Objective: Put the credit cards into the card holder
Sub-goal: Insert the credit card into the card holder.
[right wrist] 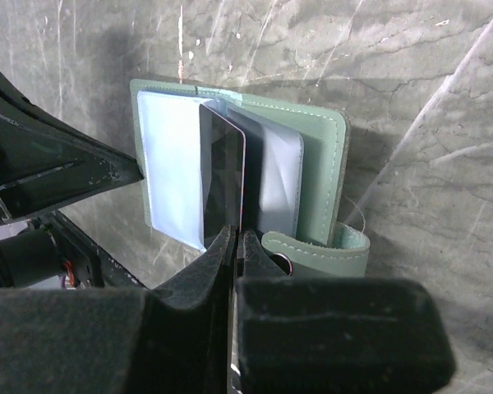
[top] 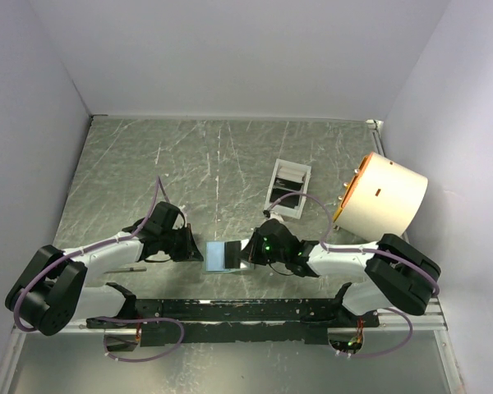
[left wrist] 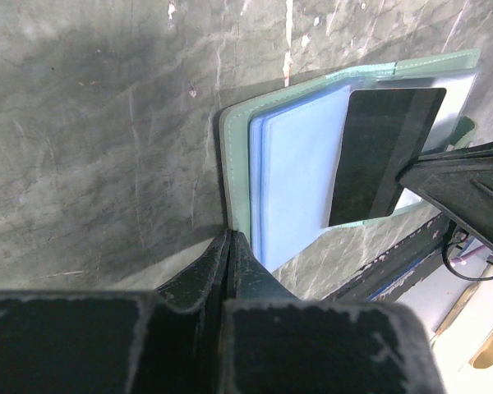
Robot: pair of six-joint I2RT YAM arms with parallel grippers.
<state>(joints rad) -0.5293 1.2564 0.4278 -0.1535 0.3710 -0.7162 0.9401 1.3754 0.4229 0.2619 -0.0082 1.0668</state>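
Right jaws grip the dark card, its long axis pointing ahead into the open card holder. I have the left jaws clamped shut on the holder's opposite edge.

The 2 arms reach inward, left gripper and right gripper both pinched closed, fingertips pointing toward each other.

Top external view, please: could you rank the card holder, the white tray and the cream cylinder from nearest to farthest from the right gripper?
1. The card holder: right at the fingers of the right gripper, on the left arm's side.
2. The white tray: farther back on the table, slightly to the right.
3. The cream cylinder: farthest, at the table's right edge.
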